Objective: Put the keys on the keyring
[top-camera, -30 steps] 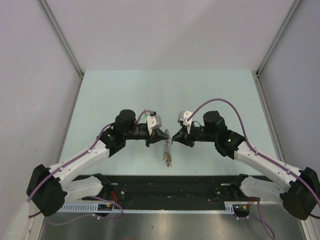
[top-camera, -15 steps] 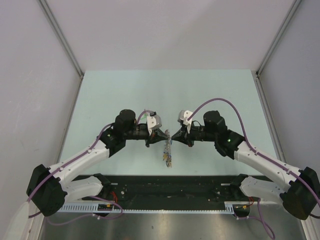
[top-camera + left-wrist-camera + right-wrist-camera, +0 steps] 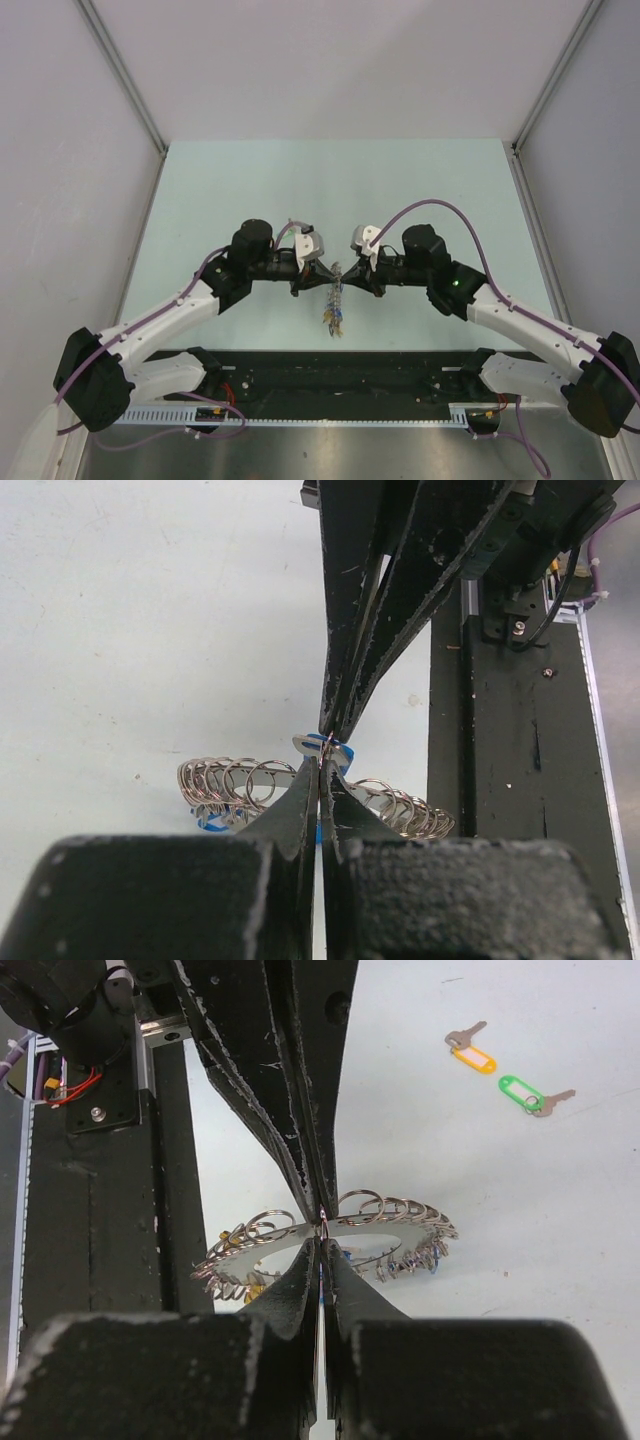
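The keyring (image 3: 334,303), a flat grey metal ring fringed with small split rings and tagged keys, hangs edge-on between the two arms. It also shows in the left wrist view (image 3: 225,778) and in the right wrist view (image 3: 400,1222). My left gripper (image 3: 328,276) is shut on the ring's rim (image 3: 321,762). My right gripper (image 3: 345,277) meets it tip to tip and is shut (image 3: 322,1240) on the keyring too (image 3: 343,751). The orange-tagged key (image 3: 470,1052) and the green-tagged key (image 3: 526,1094) lie loose on the table.
The pale green table (image 3: 330,185) is walled by grey panels on three sides. A black rail with cabling (image 3: 340,375) runs along the near edge, just below the hanging ring. It also shows in the left wrist view (image 3: 500,730) and the right wrist view (image 3: 95,1160).
My right gripper has moved a little left, closing up against the left gripper's tips. The keyring has shifted slightly with them. The right gripper has just shut; the left stays shut.
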